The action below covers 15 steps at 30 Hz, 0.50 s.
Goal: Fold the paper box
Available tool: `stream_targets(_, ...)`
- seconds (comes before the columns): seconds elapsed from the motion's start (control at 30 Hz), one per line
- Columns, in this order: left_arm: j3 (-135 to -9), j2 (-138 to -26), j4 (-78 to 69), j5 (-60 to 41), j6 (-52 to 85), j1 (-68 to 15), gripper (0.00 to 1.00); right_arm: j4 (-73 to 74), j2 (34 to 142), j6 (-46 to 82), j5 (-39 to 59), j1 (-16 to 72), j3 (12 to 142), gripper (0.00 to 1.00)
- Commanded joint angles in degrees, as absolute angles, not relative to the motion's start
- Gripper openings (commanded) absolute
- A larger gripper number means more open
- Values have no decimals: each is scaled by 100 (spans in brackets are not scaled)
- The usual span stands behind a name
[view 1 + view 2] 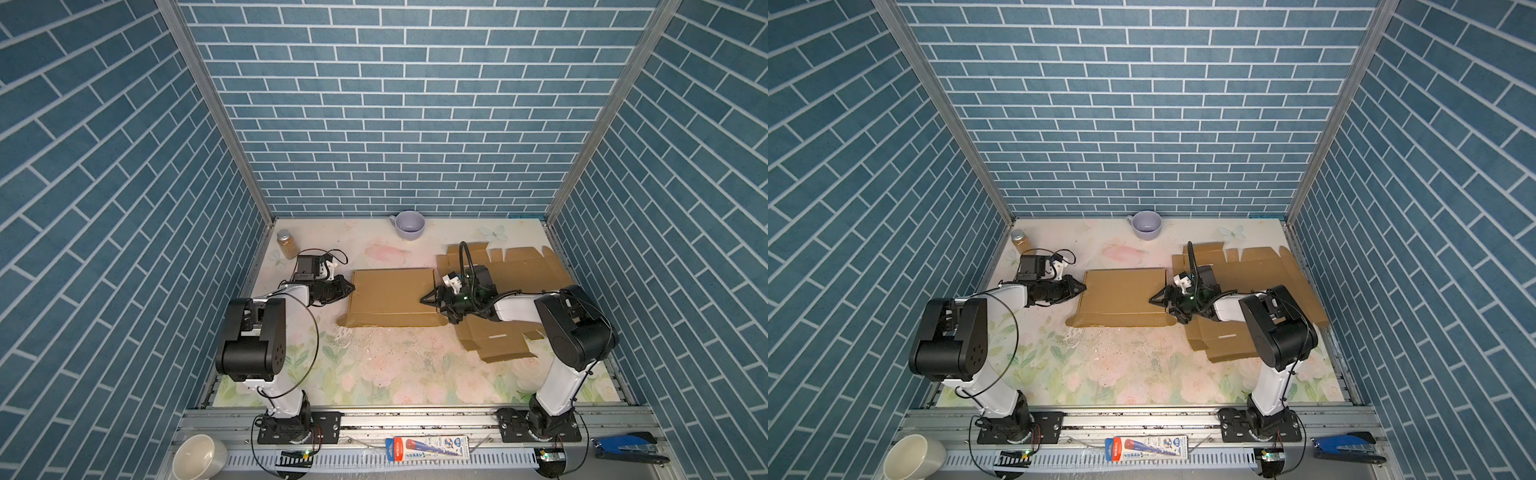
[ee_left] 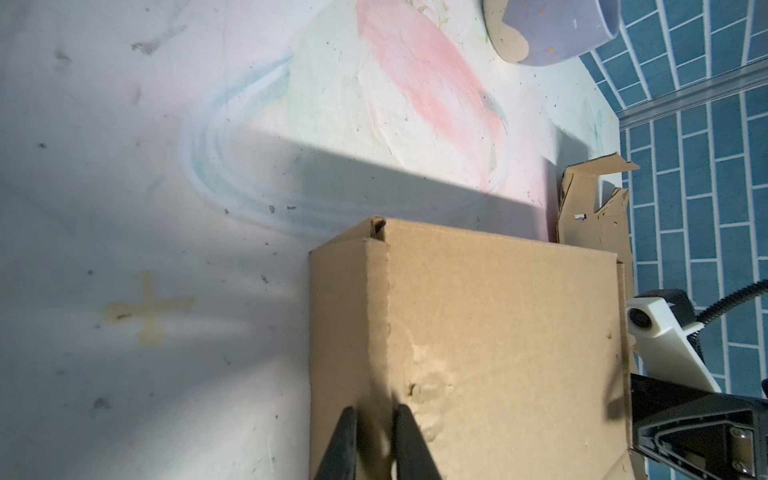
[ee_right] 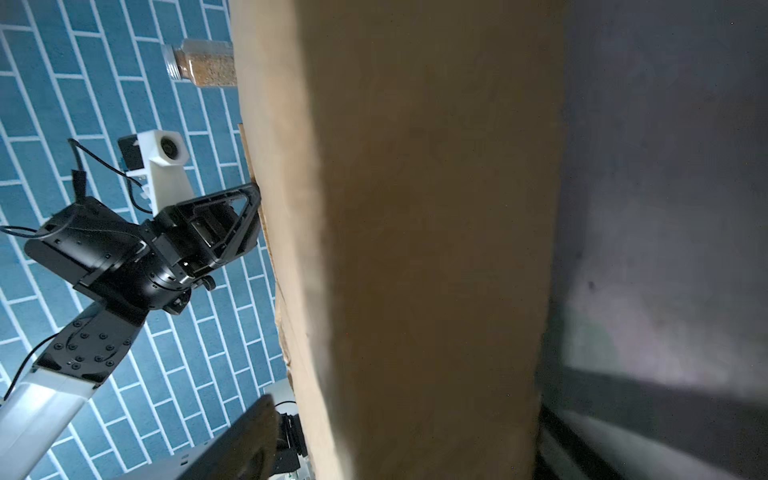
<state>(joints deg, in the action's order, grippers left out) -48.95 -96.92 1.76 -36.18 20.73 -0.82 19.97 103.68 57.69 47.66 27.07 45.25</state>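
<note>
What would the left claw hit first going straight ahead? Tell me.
The cardboard box: the left claw straddles its side edge, so it would likely just push deeper into the cardboard.

Front half of the mat (image 1: 395,374) is open, free pass side to side. Mid-table the box (image 1: 392,297) blocks, and flat cardboard (image 1: 523,266) covers the right side. Back edge: mug (image 1: 409,224) and jar (image 1: 287,244), wide gap between them free.
</note>
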Motion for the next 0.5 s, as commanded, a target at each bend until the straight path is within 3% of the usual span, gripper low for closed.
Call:
stream_targets(0.0, -4725, -9853, 878, -2923, 2003, -18, 23, 2983, 10459, 6564, 4899, 2837, 4585, 80)
stream_targets(0.23, -4957, -9216, 1304, -2931, 2001, -18, 47, 3741, 10437, 7390, 4685, 2892, 4294, 64)
stream_targets(0.47, -5472, -8031, 2322, -2560, 1443, -101, 58, 3622, 10295, 8120, 4636, 2883, 4281, 51)
